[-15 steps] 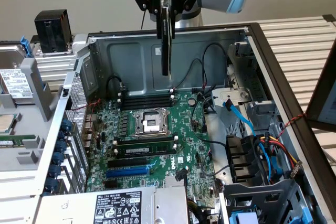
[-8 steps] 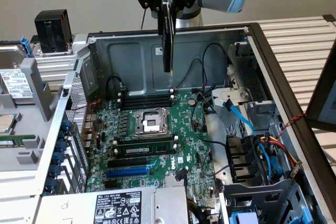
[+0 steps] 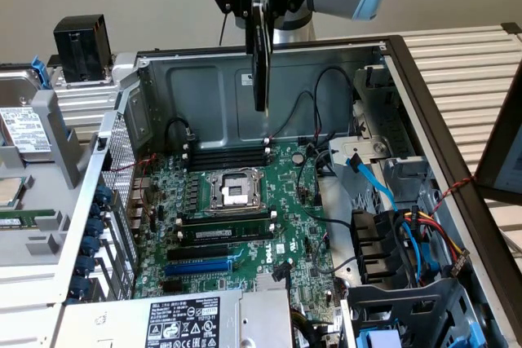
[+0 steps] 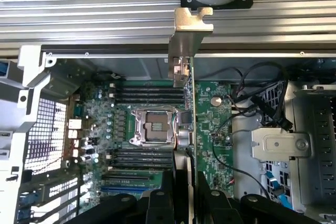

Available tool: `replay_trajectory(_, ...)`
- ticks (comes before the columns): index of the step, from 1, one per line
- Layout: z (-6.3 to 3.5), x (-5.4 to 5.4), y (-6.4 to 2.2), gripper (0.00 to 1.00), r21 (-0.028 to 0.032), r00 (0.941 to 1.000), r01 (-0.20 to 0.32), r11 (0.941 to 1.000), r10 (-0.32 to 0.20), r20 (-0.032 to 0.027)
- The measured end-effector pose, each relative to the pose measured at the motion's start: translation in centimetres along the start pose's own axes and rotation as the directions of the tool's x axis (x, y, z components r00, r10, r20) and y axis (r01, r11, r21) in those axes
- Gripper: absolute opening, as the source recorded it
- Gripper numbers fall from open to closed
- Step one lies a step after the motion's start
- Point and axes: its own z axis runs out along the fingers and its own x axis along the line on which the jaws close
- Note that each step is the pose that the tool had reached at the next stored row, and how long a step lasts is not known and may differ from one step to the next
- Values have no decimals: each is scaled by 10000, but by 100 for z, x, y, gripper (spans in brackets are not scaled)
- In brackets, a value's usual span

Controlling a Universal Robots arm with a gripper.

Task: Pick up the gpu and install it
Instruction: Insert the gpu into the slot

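At the near edge of the case (image 3: pixel 383 46) the exterior view shows one power supply (image 3: pixel 183 323) with a black label. Beyond it lies one green motherboard (image 3: pixel 285 218) carrying one blue slot (image 3: pixel 200 266), one CPU socket (image 3: pixel 235 191) with a bank of dark memory slots on each side, two banks in all, and one round coin cell (image 3: pixel 298 156).

Above the far part of the case hangs the one gripper (image 3: pixel 259 2), its fingers closed on the one gpu (image 3: pixel 260 63). The card is upright and edge-on, clear of the motherboard and seated in no slot.

The wrist view, looking along the card, shows the gripper (image 4: pixel 181 195) clamped on the gpu (image 4: pixel 193 119). It adds the card's silver bracket (image 4: pixel 186 45) at the far end, with the CPU socket (image 4: pixel 152 128) just beside the card's line and the coin cell (image 4: pixel 216 99) on its other side.
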Motion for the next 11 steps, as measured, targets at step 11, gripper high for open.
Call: replay_trajectory(11, 12, 0, 7, 28, -59, 9854, 1670, 9859, -1671, -310)
